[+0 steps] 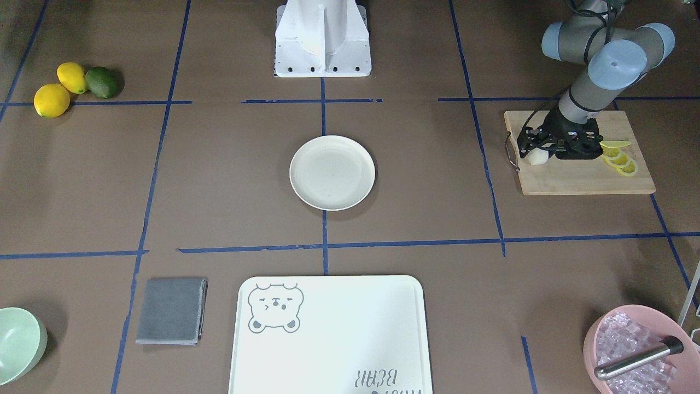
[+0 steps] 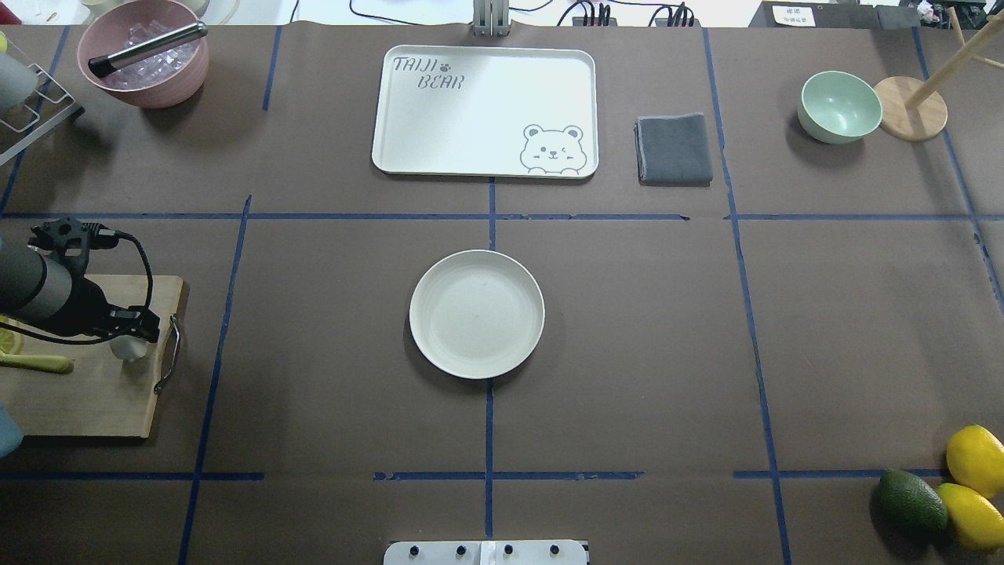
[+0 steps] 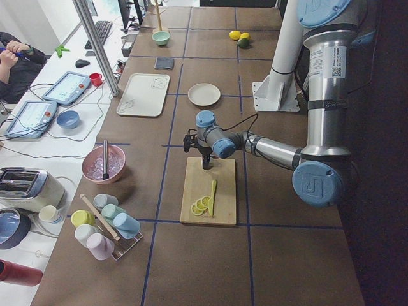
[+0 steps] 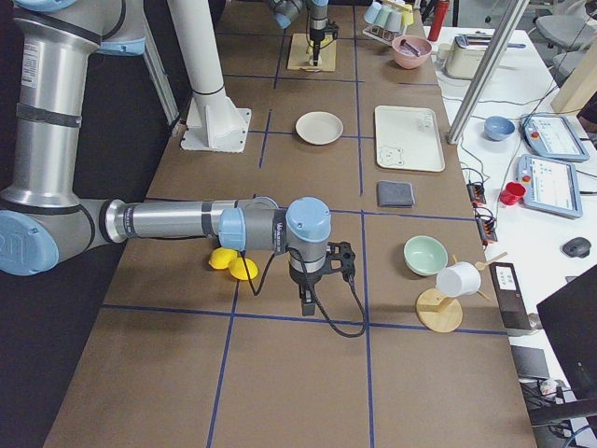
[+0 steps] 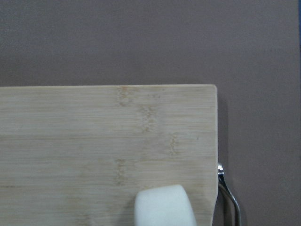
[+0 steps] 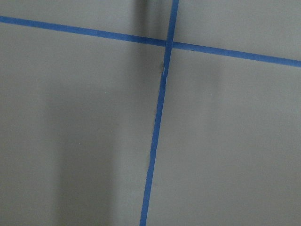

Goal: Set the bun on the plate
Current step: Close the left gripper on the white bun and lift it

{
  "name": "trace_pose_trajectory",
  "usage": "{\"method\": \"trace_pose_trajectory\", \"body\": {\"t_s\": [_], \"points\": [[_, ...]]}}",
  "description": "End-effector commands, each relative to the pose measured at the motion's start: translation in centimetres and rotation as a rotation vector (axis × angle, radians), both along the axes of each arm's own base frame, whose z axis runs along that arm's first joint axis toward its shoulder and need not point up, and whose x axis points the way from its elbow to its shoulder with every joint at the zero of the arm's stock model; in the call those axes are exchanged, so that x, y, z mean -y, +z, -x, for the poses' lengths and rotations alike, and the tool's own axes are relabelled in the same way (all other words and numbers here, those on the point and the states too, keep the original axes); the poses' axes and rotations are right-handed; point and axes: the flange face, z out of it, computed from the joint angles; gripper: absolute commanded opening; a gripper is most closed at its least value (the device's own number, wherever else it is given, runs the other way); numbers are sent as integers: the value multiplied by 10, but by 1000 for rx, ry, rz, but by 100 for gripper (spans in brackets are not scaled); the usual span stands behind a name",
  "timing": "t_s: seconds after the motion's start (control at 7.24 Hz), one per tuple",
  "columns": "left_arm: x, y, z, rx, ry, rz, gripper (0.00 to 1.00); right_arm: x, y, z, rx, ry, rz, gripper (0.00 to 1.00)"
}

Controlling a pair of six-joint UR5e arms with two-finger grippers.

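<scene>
The bun, a small white lump, is on the wooden cutting board at my left side, close to the board's handle end. My left gripper is down over the bun and is closing but still wide open; the bun pokes out under the black fingers. In the left wrist view the bun fills the bottom middle, near the board's right edge. The round cream plate lies bare at the table's middle, well apart from the bun. My right gripper hovers over bare table near the lemons; I cannot tell its state.
Lemon slices lie on the board behind the left gripper. A pink bowl of ice with a metal tool, the white bear tray, a grey cloth and a green bowl line the far side. Lemons and an avocado sit at my right.
</scene>
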Motion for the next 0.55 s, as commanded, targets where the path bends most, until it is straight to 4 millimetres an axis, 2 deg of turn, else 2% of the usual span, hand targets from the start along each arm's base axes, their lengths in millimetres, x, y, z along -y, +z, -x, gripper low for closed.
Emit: {"method": "trace_pose_trajectory", "body": {"t_s": [0.0,0.14,0.41], "points": [[0,0,0,1,0,0,44,1,-2,0,0,2,-3,100],[0,-4,1,-3,-1,-4,42,1,-3,0,0,3,-5,100],[0,-36,1,-44,-3,-35,41,1,-4,0,0,3,-6,100]]}}
